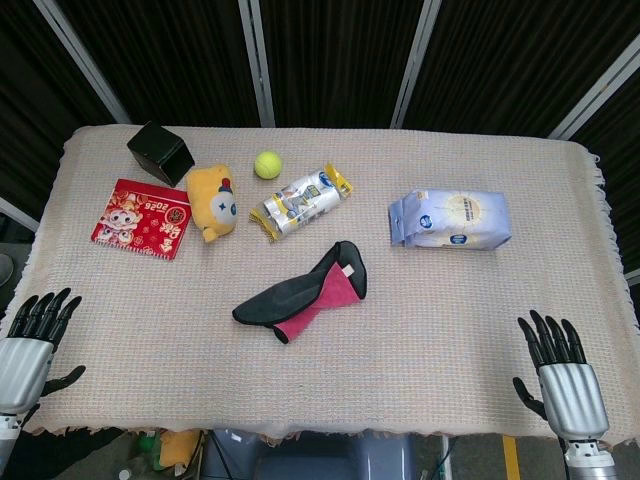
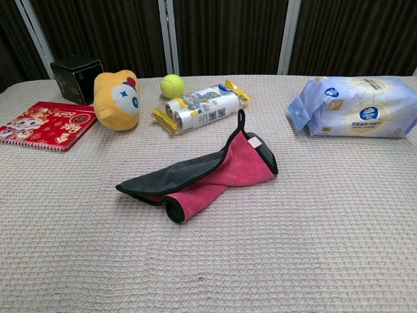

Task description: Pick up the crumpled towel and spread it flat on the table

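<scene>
In the head view both hands hover over the near edge of the table [image 1: 420,330], one in each lower corner of the frame, and neither appears in the chest view. The left hand [image 1: 32,345] sits in the lower left corner with its dark fingers [image 1: 45,312] pointing up and slightly right, spread apart, and holding nothing; its thumb juts out to the right. The right hand [image 1: 560,375] sits in the lower right corner, fingers pointing up the frame and fanned apart, likewise empty, thumb out to the left. The towel [image 1: 300,295] lies crumpled near the middle of the frame, well apart from both hands, dark grey on one face and pink on the other, folded over itself in a long diagonal strip. Across the upper part of the frame lie a black box [image 1: 160,152], a red booklet [image 1: 140,218], a yellow plush toy [image 1: 212,202], a tennis ball [image 1: 267,164], a pack of white rolls with yellow ends and, toward the right, a pale blue wipes pack [image 1: 450,220].
</scene>
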You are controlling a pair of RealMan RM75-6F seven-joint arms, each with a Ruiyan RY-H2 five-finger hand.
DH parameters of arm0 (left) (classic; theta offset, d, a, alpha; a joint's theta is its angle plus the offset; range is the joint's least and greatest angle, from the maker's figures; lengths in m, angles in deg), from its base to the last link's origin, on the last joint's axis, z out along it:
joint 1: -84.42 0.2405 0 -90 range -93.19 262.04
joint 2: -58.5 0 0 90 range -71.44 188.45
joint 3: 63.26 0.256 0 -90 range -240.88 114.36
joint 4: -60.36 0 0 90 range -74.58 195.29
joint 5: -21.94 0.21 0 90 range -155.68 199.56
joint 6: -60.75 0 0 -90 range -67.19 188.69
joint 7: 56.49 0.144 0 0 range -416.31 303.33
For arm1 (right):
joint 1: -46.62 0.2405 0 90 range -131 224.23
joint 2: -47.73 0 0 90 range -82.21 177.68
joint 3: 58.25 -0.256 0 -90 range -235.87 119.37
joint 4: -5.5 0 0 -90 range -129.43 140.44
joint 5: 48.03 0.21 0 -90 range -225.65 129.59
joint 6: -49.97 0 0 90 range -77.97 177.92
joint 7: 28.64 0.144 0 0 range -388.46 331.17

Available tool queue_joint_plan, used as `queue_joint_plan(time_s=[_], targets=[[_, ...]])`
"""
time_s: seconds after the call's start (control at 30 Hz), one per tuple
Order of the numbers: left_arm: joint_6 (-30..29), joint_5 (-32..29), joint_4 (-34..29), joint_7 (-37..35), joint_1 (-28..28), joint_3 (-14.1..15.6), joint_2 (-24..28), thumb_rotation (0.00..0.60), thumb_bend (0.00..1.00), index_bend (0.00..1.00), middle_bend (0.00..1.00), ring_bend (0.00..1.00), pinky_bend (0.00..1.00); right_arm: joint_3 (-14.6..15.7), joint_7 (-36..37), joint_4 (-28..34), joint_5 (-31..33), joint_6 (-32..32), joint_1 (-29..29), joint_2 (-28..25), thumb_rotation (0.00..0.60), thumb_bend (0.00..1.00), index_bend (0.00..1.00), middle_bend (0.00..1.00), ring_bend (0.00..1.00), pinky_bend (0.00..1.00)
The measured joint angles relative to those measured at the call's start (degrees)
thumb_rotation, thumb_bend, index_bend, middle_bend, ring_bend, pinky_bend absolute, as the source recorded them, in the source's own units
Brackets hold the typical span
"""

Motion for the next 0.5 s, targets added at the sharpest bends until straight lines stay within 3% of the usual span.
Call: queue_joint_plan(time_s=[0.5], targets=[[0.12,-0.03,0.05,0.15,-0.04,-0.01,-0.04,0.6,0.0,0.0,0.0,0.0,0.0,-0.03,-0.57,-0.07,-0.32,-0.06,0.15,0.19,0.6,0.31,0.0,0.0,0.0,0.0]])
